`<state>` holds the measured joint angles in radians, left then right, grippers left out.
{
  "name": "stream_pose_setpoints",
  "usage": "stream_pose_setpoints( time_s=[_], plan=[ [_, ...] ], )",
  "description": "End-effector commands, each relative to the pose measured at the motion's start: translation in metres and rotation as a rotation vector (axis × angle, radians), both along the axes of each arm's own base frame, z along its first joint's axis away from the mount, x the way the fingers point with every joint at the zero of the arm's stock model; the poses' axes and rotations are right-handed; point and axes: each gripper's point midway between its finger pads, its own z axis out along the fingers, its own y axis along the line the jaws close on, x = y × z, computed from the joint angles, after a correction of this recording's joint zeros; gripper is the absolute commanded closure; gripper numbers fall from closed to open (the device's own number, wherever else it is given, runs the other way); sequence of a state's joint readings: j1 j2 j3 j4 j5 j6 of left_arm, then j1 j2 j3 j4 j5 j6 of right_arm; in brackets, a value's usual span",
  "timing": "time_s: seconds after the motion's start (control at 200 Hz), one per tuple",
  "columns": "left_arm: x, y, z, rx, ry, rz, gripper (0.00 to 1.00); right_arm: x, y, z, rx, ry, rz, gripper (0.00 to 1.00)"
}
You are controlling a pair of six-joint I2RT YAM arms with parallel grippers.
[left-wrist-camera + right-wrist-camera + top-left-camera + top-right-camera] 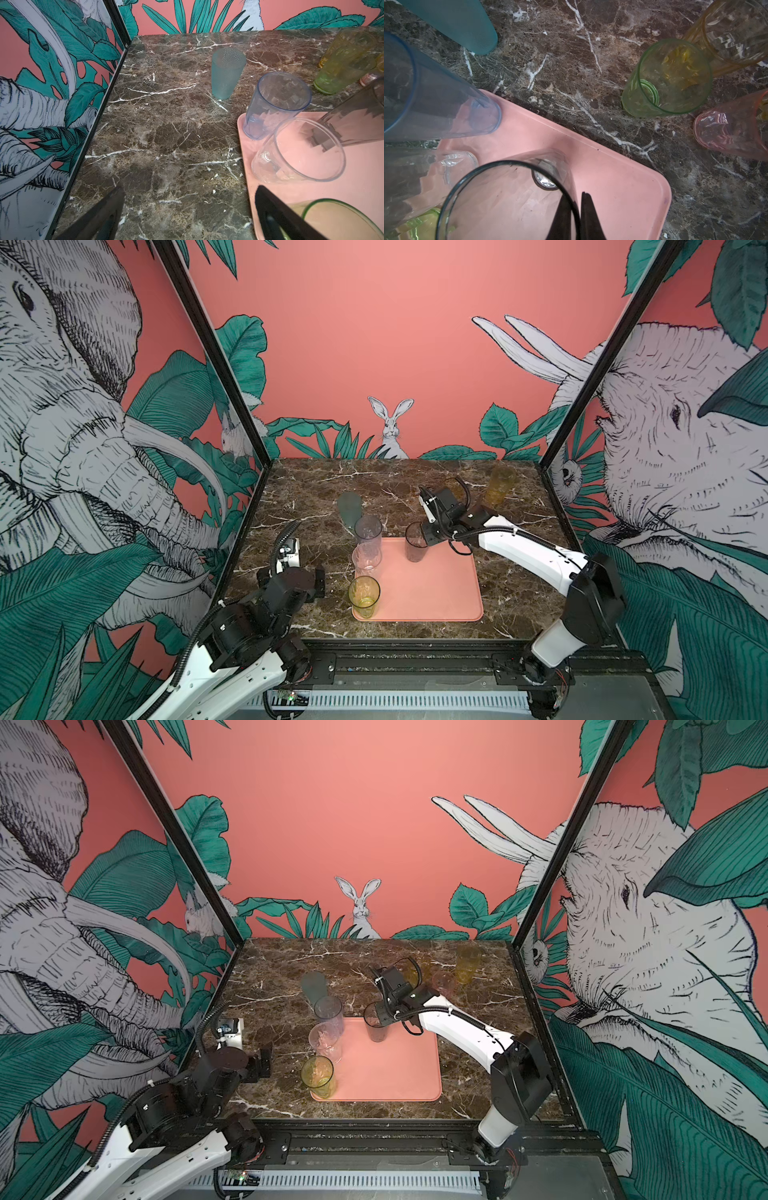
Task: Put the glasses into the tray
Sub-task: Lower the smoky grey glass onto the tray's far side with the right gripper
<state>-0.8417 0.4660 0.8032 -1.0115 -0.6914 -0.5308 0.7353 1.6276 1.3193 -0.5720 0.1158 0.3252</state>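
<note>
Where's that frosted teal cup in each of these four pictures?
Both top views: frosted cup, just beyond the tray's far left corner.
Left wrist view: standing alone, past the tray's corner.
Right wrist view: partly cut off by the frame, past the tray's corner.
Shared landmark: the pink tray.

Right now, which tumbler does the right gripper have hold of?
The smoky brown tumbler at the far side of the tray: the right gripper pinches its rim, one finger inside and one outside. Nothing else is gripped.
</note>
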Motion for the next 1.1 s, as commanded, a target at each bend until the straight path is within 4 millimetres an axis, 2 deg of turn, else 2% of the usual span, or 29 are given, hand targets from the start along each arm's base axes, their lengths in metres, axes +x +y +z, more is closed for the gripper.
stream_pose_setpoints(
  time_s=[0.0,0.615,1.095],
  plan=[
    [0.002,-0.001,-0.003,0.004,0.004,0.008,0.01,0.008,0.002,0.001,-0.003,-0.036,-0.016,1.0],
    [0.003,-0.002,-0.004,0.014,0.009,0.007,0.01,0.018,0.0,-0.014,-0.009,-0.017,-0.031,1.0],
    [0.003,-0.002,-0.004,0.016,0.008,0.007,0.01,0.024,-0.009,-0.012,-0.04,-0.018,-0.055,1.0]
  ],
)
